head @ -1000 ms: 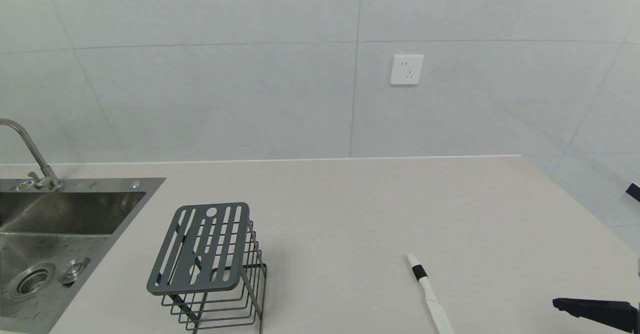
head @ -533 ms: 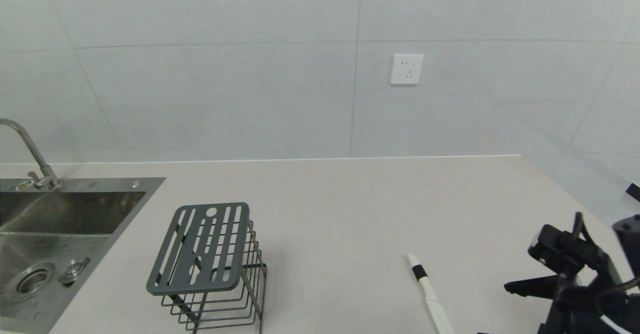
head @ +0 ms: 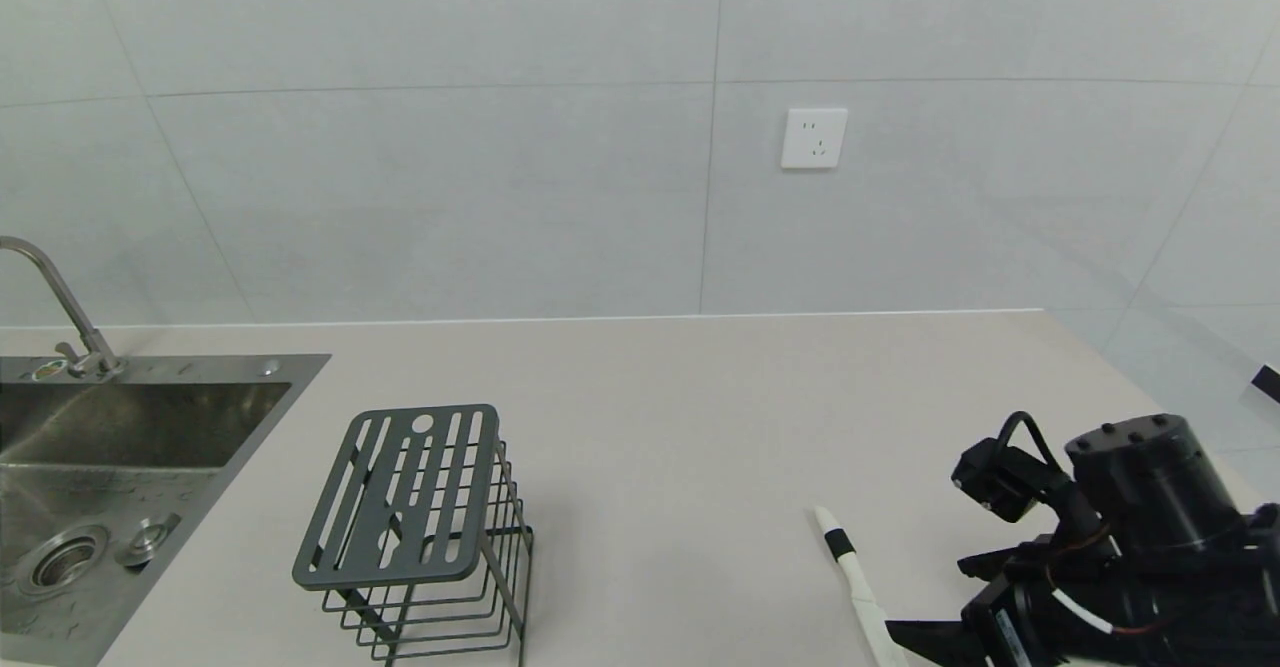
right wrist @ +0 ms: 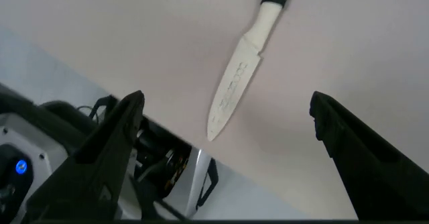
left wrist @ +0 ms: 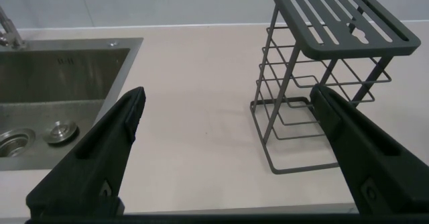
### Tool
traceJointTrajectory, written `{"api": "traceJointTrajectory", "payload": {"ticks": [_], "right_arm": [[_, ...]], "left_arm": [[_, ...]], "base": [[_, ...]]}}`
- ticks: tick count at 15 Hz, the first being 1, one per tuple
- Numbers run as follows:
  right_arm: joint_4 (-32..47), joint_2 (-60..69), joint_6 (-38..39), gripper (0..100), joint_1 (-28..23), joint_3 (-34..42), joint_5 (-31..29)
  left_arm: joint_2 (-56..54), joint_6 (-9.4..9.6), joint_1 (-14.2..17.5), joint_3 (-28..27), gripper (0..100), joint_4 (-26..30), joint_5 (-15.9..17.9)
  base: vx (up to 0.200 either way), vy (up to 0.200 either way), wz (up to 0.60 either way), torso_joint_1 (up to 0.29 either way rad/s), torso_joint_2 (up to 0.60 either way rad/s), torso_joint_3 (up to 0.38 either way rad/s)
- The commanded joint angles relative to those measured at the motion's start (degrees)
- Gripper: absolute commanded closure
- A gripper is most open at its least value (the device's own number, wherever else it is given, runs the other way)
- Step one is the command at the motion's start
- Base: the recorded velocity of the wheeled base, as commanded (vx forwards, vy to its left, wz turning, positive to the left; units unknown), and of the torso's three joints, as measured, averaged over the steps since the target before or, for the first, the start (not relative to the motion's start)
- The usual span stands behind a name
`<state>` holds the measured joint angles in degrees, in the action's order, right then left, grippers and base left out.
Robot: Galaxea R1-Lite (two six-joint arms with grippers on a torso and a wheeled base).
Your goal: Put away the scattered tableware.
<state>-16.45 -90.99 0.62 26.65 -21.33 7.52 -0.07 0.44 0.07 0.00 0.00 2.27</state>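
A pale beige surface (head: 700,407) fills the lower half of the head view and meets a wall (head: 400,167) of large grey tiles. A white socket (head: 813,138) sits on the wall, right of centre in the upper part of the frame. At the left edge, a steel sink (head: 160,372) is sunk into the surface, with a drain (head: 60,559) in its floor and a bent faucet (head: 60,297) at its back rim.

A dark grey wire knife rack (head: 400,497) with a slotted top plate stands upright on the surface at lower left of centre, just right of the sink and apart from it. It holds nothing that can be seen.

The white knife (head: 855,582) lies flat on the surface at the lower right. Its black-banded handle points toward the wall and its blade toward the near edge, well apart from the rack.

The right gripper (right wrist: 226,98) is at the lower right corner of the head view, just beside the knife. Its jaws are spread wide and hold nothing, and the blade shows between them in the wrist view. The left gripper (left wrist: 228,93) is also spread wide and holds nothing, with the rack and sink ahead of it.
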Motion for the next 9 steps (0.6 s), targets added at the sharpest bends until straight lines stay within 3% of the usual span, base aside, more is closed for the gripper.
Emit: {"api": "traceJointTrajectory", "payload": {"ticks": [1, 4, 5, 9], "right_arm": [[-4.74, -7.89, 0.52, 0, 1.65, 0.33, -2.69], [-8.25, -11.93, 3.25, 0, 5.34, 0.24, -6.03], [-9.13, -14.30, 5.44, 0, 6.57, -0.20, -10.16], [-14.49, -18.96, 5.79, 0, 5.52, -0.02, -14.99]], "left_arm": [[0.07, 0.00, 0.01, 0.00, 0, 0.00, 0.02], [0.07, 0.00, 0.01, 0.00, 0, 0.00, 0.02], [0.07, 0.09, 0.01, 0.00, 0, 0.00, 0.02], [0.07, 0.09, 0.01, 0.00, 0, 0.00, 0.02]], "base": [[0.000, 0.000, 0.00, 0.000, 0.00, 0.000], [0.000, 0.000, 0.00, 0.000, 0.00, 0.000], [0.000, 0.000, 0.00, 0.000, 0.00, 0.000], [0.000, 0.000, 0.00, 0.000, 0.00, 0.000]]}}
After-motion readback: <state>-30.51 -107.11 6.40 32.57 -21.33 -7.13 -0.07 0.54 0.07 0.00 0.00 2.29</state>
